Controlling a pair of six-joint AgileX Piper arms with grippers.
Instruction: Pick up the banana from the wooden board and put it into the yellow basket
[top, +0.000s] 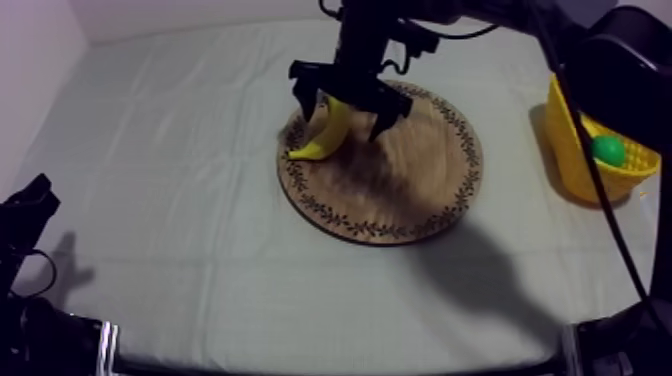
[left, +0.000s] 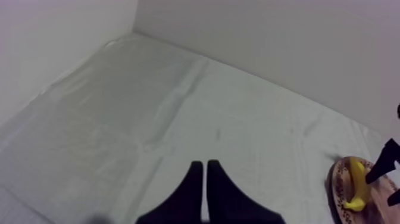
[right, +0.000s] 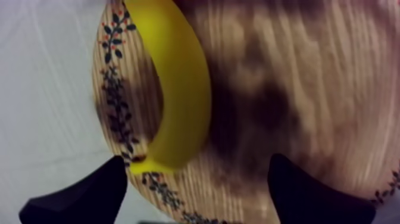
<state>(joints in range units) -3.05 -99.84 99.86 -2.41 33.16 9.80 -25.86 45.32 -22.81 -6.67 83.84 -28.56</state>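
Right gripper held wide over the banana.
The banana is laid on the wooden board, near its rim, ungripped; the left gripper is pressed together on nothing.

The right pincer hangs spread wide over the wooden board, the banana lying by its patterned rim

The tabletop is wearing a grey-white cloth that's creasing a little in places. A round wooden board with a leafy patterned rim is sitting around the middle. A yellow basket is standing at the right edge, well apart from the board.
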